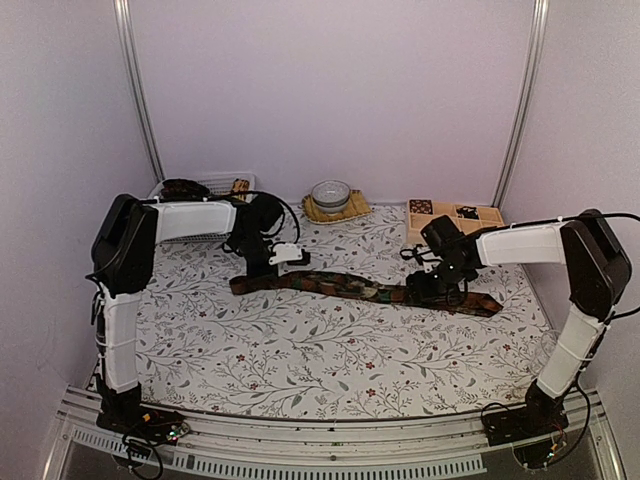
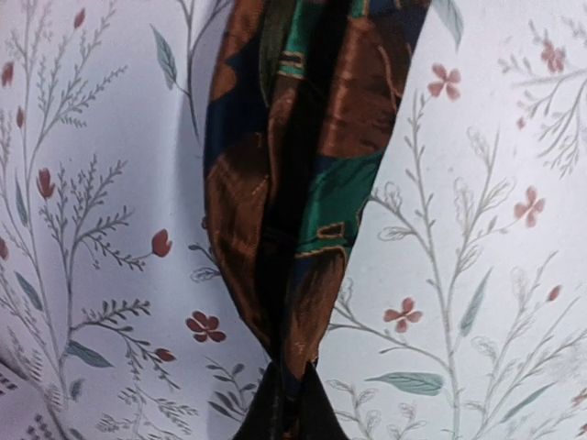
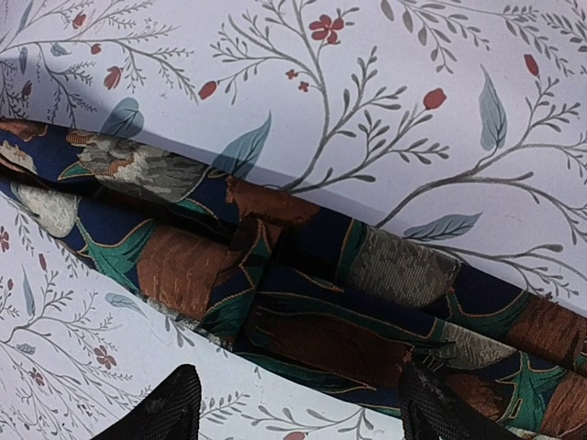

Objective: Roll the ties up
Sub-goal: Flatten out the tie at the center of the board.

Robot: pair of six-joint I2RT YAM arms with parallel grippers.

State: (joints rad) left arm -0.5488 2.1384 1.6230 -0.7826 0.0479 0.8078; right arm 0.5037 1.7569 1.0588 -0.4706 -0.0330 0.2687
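Left claw (image 2: 280, 408) clamps the tie (image 1: 350, 287) at one end, likely to stretch it along the worktop (image 1: 300, 360) for rolling; right claw (image 3: 303, 403), apart, straddles it.

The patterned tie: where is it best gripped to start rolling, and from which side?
Take the tie at its left end, from above, fingers across its width. It lies flat and stretched on the tablecloth, so a top-down pinch likely suits it better than a side approach. The left gripper is nearest that end.
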